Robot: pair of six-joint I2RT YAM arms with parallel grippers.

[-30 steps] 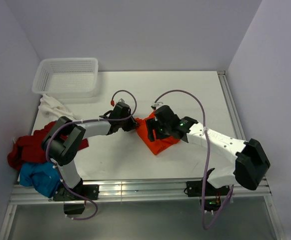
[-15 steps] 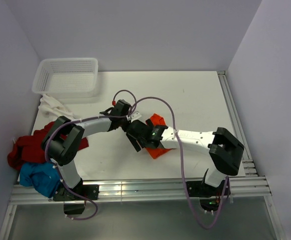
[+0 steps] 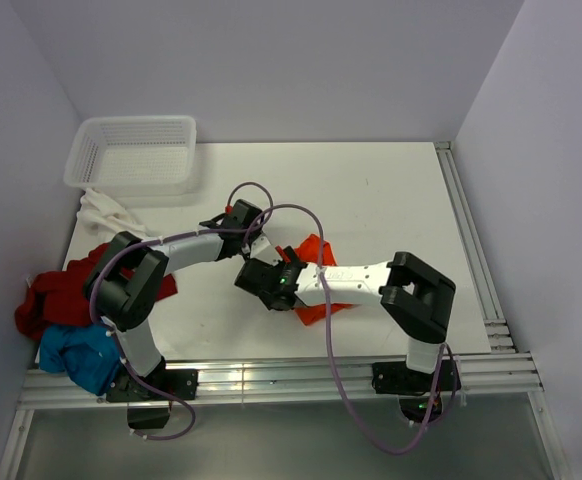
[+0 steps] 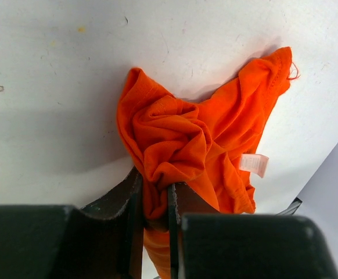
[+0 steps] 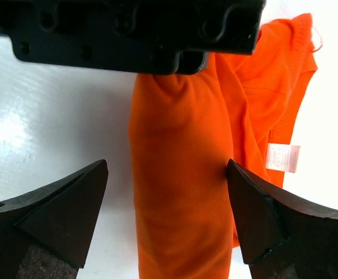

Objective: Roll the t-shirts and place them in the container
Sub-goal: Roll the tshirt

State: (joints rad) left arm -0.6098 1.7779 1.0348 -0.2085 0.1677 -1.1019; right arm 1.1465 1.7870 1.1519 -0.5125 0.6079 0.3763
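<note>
The bright orange t-shirt point(image 3: 314, 247) lies bunched at the table's middle, partly under my right arm. My left gripper point(image 4: 154, 203) is shut on a fold of it point(image 4: 175, 133), with cloth pinched between the jaws; it shows in the top view point(image 3: 259, 247). My right gripper point(image 5: 166, 209) is open, its jaws on either side of a hanging orange strand point(image 5: 178, 192), just below the left gripper point(image 5: 128, 29); it also shows in the top view point(image 3: 259, 281). Dark red point(image 3: 51, 295), turquoise point(image 3: 79, 355) and white point(image 3: 106, 212) shirts lie at the left edge.
A white perforated basket point(image 3: 136, 150) stands at the back left corner. Purple cables loop above both arms. A metal rail point(image 3: 466, 230) runs along the table's right edge. Walls close in on the left, back and right.
My right arm has folded back and swung its gripper left, from on top of the orange shirt to just in front of the left gripper. The left gripper has hardly moved.
</note>
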